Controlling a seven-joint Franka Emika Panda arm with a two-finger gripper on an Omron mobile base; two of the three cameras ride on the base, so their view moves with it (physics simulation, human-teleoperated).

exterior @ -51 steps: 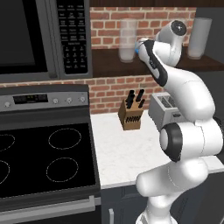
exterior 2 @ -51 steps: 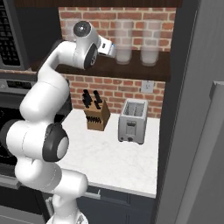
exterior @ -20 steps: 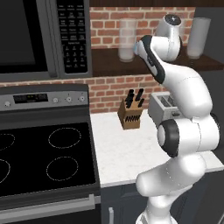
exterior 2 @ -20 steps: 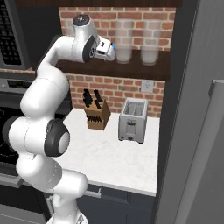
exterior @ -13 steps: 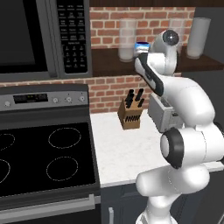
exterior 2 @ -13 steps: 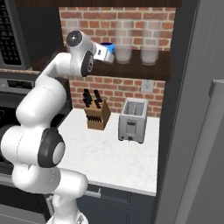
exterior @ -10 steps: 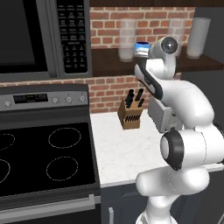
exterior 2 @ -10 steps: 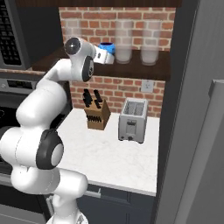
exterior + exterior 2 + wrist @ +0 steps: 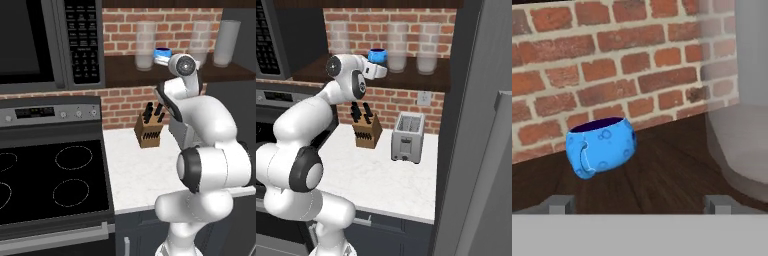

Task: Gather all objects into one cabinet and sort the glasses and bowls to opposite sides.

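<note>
**Brick wall, dark shelf, blue mug ahead of open claw**

Red brick backs the dark wooden shelf where we are working, above a white marble counter. On that shelf, in the hand view, we see the small glossy blue mug standing upright, slightly tilted in the picture, with a dark inside and a small loop on its near side. It sits on the wood close to the brick, left of centre. A large frosted glass stands well to its right on the same shelf.

Our gripper is spread wide; the two grey fingertips stand far apart at the bottom of the hand view, and nothing lies between them. The mug is in front of them, apart from both tips and nearer the left one.

From the right base view, the mug shows just past the hand, with two frosted glasses further right along the shelf. From the left base view, we see the mug behind the arm's wrist, between two glasses.

Below on the counter stand a wooden knife block and a silver toaster, apart from each other. A black stovetop and a microwave lie to the left.
</note>
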